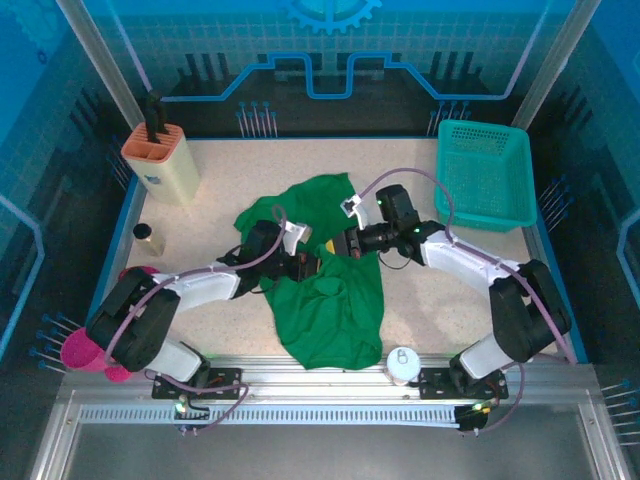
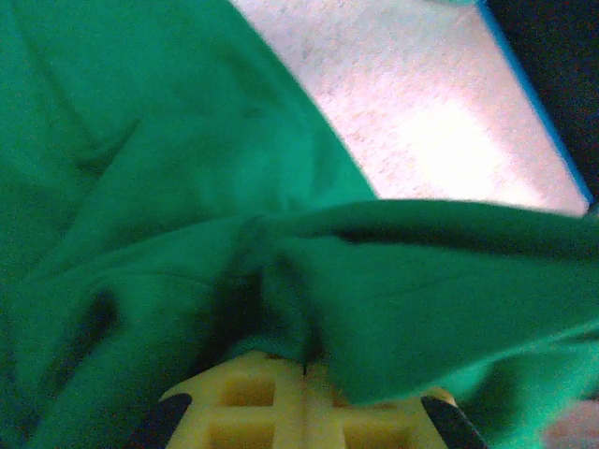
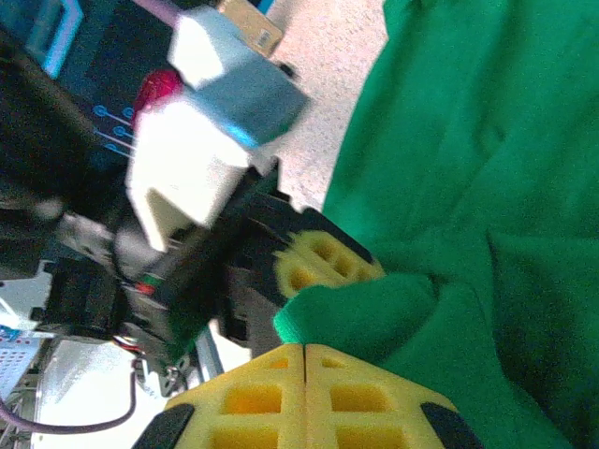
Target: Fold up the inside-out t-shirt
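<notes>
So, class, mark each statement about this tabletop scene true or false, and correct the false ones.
1. The t-shirt lies flat and neatly spread. False: it is bunched and creased in the middle of the table.
2. The left tool and the right tool are both shut on the t-shirt. True.
3. The teal basket stands at the far right corner, apart from the t-shirt. True.
4. The beige holder stands beside the teal basket. False: it stands at the far left corner, across the table from the basket.
</notes>
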{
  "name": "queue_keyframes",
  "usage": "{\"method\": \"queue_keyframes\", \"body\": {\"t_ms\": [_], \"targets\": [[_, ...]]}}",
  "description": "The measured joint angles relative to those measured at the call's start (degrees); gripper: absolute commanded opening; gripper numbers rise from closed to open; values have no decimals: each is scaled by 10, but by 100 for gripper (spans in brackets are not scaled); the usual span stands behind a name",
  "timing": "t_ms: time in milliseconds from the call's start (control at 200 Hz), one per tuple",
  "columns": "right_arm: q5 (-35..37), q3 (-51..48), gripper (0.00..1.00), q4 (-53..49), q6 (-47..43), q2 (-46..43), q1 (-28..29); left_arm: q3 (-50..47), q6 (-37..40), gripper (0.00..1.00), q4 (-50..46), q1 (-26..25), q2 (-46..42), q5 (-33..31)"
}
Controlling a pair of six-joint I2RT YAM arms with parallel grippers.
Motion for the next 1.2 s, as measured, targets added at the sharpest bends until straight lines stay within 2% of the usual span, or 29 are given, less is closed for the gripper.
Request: {"method": "queue_keyframes", "body": {"t_ms": [135, 225, 280, 365, 465, 540, 746, 851, 1001, 1061, 1176, 1201], "targets": [[48, -43, 0, -22, -26, -18, 13, -59, -4, 0, 35, -1, -61, 11], [100, -108, 2, -37, -38, -65, 66, -98, -13, 0, 33, -4, -110, 8], [116, -148, 12, -40, -36, -93, 104, -122, -23, 13, 24, -5, -139, 5], [137, -200, 27, -40, -28, -122, 129, -152, -48, 24, 16, -5, -173, 1], [176, -230, 30, -58, -21, -137, 127, -177, -78, 39, 5, -5, -210, 1], [199, -228, 36, -80, -33, -149, 126, -177, -95, 45, -10, -5, -230, 0], [223, -149, 46, -126, -92, -156, 142, -126, -112, 47, -73, -5, -226, -10], [261, -113, 49, -121, -106, -145, 195, -104, -121, 47, -83, -5, -195, -9], [336, -111, 51, -110, -110, -123, 267, -102, -144, 47, -87, -5, -157, 1], [369, -111, 44, -108, -111, -106, 280, -102, -152, 48, -89, -5, -155, 3], [417, -111, 2, -105, -112, -69, 288, -105, -154, 48, -86, -5, -163, 8], [420, -111, 0, -106, -110, -64, 287, -106, -151, 48, -88, -5, -169, 8]]}}
